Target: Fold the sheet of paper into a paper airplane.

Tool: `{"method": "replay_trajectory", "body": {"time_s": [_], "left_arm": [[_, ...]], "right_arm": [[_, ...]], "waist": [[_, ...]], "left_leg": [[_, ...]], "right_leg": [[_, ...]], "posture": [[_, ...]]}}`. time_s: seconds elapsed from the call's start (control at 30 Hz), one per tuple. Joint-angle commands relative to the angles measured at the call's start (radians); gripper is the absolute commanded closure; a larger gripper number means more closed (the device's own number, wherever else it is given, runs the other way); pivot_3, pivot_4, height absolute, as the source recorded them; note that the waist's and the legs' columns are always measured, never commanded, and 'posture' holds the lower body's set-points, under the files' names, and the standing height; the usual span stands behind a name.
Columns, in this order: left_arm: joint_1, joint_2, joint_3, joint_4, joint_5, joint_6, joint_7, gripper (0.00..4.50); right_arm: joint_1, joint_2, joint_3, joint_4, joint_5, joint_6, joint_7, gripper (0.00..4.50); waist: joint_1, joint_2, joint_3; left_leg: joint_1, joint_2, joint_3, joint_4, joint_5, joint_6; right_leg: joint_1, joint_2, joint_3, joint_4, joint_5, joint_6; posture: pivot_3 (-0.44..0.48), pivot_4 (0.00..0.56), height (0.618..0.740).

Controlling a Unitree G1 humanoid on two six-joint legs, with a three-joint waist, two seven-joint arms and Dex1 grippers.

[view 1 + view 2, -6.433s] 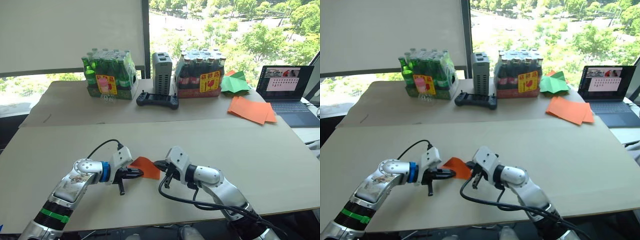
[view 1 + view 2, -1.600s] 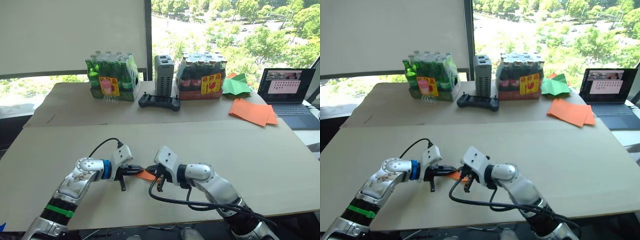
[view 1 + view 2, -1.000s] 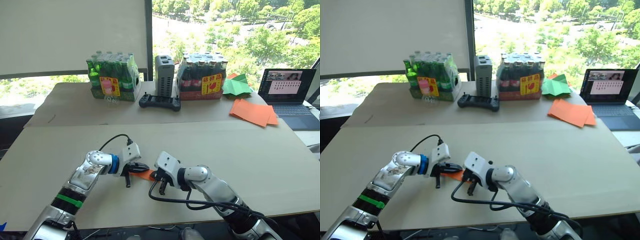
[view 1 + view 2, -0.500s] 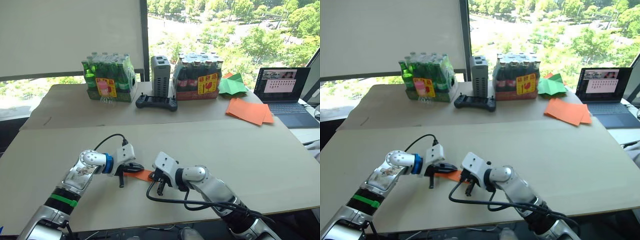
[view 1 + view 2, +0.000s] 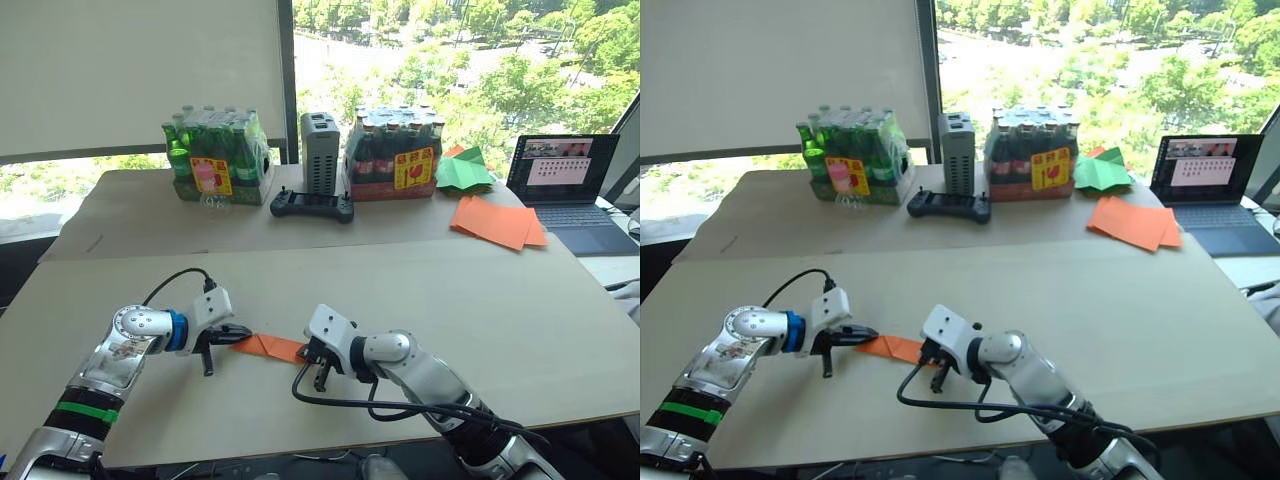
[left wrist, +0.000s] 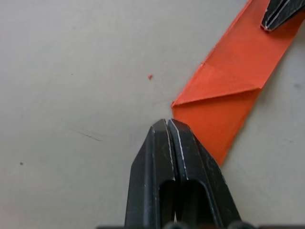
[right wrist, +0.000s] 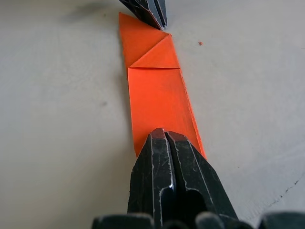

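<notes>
Pale beige surface [image 5: 480, 290] in front, a second one [image 5: 130, 215] butted behind it. Beyond, a tall window [image 5: 450, 50] full of sunlit green trees, split by a dark frame post [image 5: 287, 70]. To the left, a drawn whitish blind [image 5: 130, 70], possibly a roller shade. Bright daylight throughout.

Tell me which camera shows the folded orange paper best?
The right wrist view: the paper runs long and flat up the picture, with its triangle flap and creases plain. The left wrist view shows most of the strip, slanting up from the left fingers. Both eye views show it small on the table, between the two arms.
</notes>
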Motion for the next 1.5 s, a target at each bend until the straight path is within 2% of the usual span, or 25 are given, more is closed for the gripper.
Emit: {"method": "replay_trajectory", "body": {"time_s": [0.03,0.23,0.33,0.4,0.5,0.6,0.7,0.87,0.9,1.03,1.13,1.27,1.5], "left_arm": [[0.033,0.006,-0.019,0.055,0.039,0.024,0.010,4.45],[0.010,-0.020,0.043,0.028,-0.021,0.052,0.028,4.45],[-0.012,-0.037,0.134,-0.030,-0.112,0.121,0.051,4.45],[-0.012,-0.043,0.222,-0.115,-0.221,0.208,0.060,4.45],[0.066,-0.020,0.325,-0.286,-0.391,0.358,0.032,4.45],[0.166,0.002,0.369,-0.389,-0.448,0.424,0.043,4.45],[0.240,0.016,0.398,-0.444,-0.467,0.452,0.063,4.45],[0.313,0.012,0.458,-0.515,-0.518,0.491,0.113,4.45],[0.323,0.013,0.461,-0.527,-0.521,0.494,0.120,3.90],[0.341,0.014,0.461,-0.547,-0.539,0.509,0.134,2.63],[0.349,0.022,0.458,-0.550,-0.545,0.511,0.132,1.62],[0.358,0.024,0.466,-0.548,-0.552,0.504,0.130,1.62],[0.369,0.022,0.467,-0.564,-0.574,0.506,0.128,1.62]], "right_arm": [[0.013,-0.018,0.019,0.032,-0.011,0.034,0.007,4.45],[0.008,-0.006,-0.019,-0.007,0.001,-0.013,-0.002,4.45],[-0.002,-0.002,-0.070,-0.062,0.021,-0.025,-0.008,4.45],[-0.002,-0.006,-0.103,-0.120,0.040,-0.032,-0.008,4.45],[0.003,-0.007,-0.158,-0.219,0.081,-0.021,-0.005,4.45],[0.007,-0.009,-0.194,-0.276,0.110,0.020,-0.012,4.45],[0.018,-0.013,-0.225,-0.329,0.139,0.048,-0.026,3.61],[0.085,-0.051,-0.279,-0.456,0.228,0.062,0.001,1.86],[0.097,-0.064,-0.277,-0.468,0.237,0.053,0.010,1.47],[0.124,-0.077,-0.278,-0.460,0.327,0.075,0.060,0.10],[0.117,-0.098,-0.260,-0.431,0.394,0.105,0.114,0.00],[0.099,-0.103,-0.234,-0.380,0.420,0.092,0.139,0.00],[0.044,-0.060,-0.149,-0.206,0.342,-0.005,0.123,0.00]], "waist": [[0.000,0.000,0.000],[0.003,0.001,0.000],[0.003,-0.002,0.002],[0.004,-0.004,0.004],[0.002,-0.005,0.004],[-0.002,-0.005,0.004],[0.001,-0.005,0.004],[0.012,-0.007,0.005],[0.013,-0.007,0.005],[0.008,-0.007,0.005],[0.003,-0.007,0.005],[0.003,-0.007,0.005],[0.004,-0.007,0.005]], "left_leg": [[0.000,0.000,0.000,0.000,0.000,0.000],[-0.001,0.000,0.000,0.000,0.000,0.000],[-0.003,0.000,-0.001,0.000,0.000,0.000],[-0.005,0.000,-0.001,0.000,0.000,0.000],[-0.021,-0.001,-0.002,0.002,0.001,-0.001],[-0.023,-0.002,-0.001,0.002,0.000,-0.001],[-0.023,-0.002,0.001,0.001,0.000,-0.001],[-0.024,-0.002,0.005,0.001,0.000,-0.001],[-0.024,-0.001,0.005,0.002,0.001,-0.002],[-0.021,0.000,0.006,0.002,0.001,-0.003],[-0.020,0.001,0.006,0.002,0.001,-0.003],[-0.020,0.001,0.006,0.002,0.001,-0.003],[-0.020,0.001,0.006,0.002,0.001,-0.003]], "right_leg": [[0.000,0.000,0.000,0.000,0.000,0.000],[0.000,0.000,0.000,0.000,0.000,0.000],[-0.003,0.000,0.000,0.000,0.000,0.000],[-0.006,0.000,0.000,0.001,0.000,-0.001],[-0.020,-0.001,0.000,0.003,0.006,-0.010],[-0.029,-0.005,0.001,0.008,0.007,-0.010],[-0.032,-0.006,0.001,0.006,0.007,-0.010],[-0.031,-0.005,-0.001,0.006,0.008,-0.012],[-0.031,-0.005,-0.002,0.006,0.008,-0.012],[-0.027,-0.003,-0.002,0.005,0.008,-0.012],[-0.025,-0.002,-0.003,0.005,0.008,-0.012],[-0.025,-0.002,-0.003,0.005,0.009,-0.013],[-0.025,-0.003,-0.003,0.004,0.009,-0.013]], "posture": [[0.000,0.150,0.723],[0.000,0.150,0.723],[0.000,0.150,0.723],[0.000,0.150,0.723],[0.000,0.150,0.723],[0.000,0.150,0.723],[0.000,0.150,0.723],[0.000,0.150,0.723],[0.000,0.150,0.723],[0.000,0.150,0.723],[0.000,0.150,0.723],[0.000,0.150,0.723],[0.000,0.150,0.723]]}}
